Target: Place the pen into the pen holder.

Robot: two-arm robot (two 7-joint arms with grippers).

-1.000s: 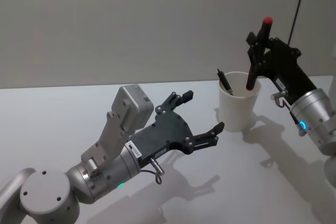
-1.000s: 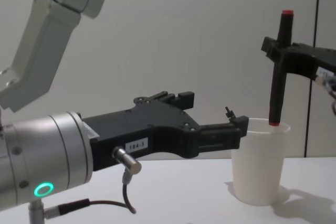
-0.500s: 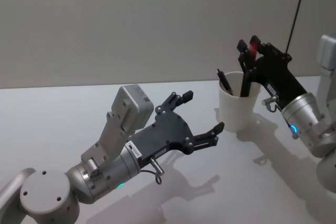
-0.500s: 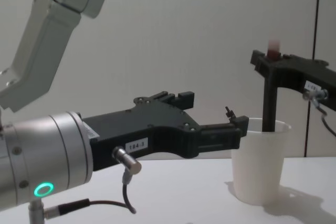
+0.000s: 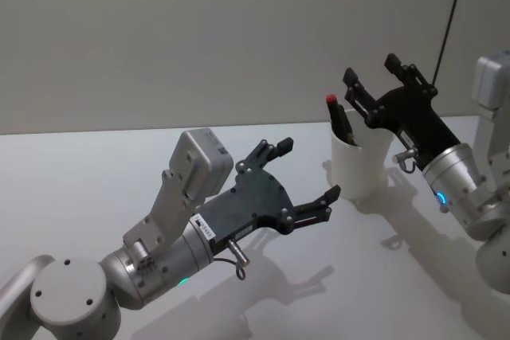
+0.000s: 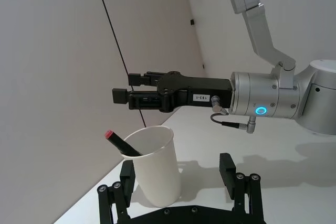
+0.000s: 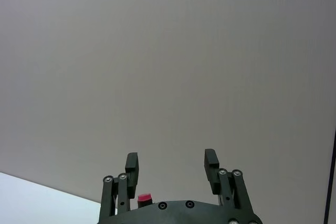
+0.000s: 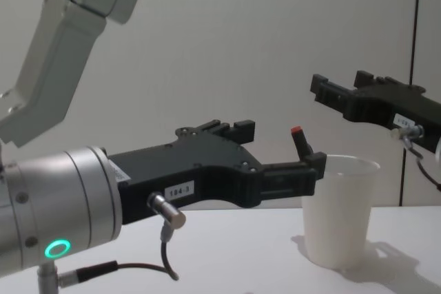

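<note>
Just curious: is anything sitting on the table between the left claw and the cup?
No. In the head view, the table between the left claw and the cup is bare.

A bare test room or lab — a plain white worktop (image 5: 96,173) against a blank grey wall (image 5: 199,29), one thin dark cable (image 5: 451,13) hanging down it.
</note>
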